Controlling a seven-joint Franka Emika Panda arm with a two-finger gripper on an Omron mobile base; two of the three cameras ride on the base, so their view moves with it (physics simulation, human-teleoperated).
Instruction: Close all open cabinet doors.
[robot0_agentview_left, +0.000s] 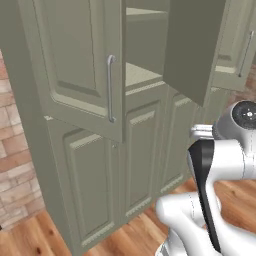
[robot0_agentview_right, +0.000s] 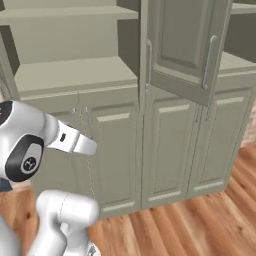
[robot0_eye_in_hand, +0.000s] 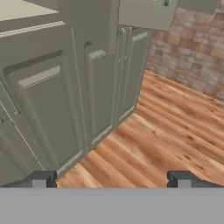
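Gripper spread wide and empty above wood floor, open cabinet doors stood well above and beyond it.

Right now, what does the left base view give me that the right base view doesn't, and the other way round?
Left base view: a brick wall left of the cupboard, a left door swung open showing its handled front, and a right door open showing its plain back. Right base view: a wide exposed shelf left of an open middle door, and a second shelf right of it. Both: shut lower doors, wood floor, the arm.
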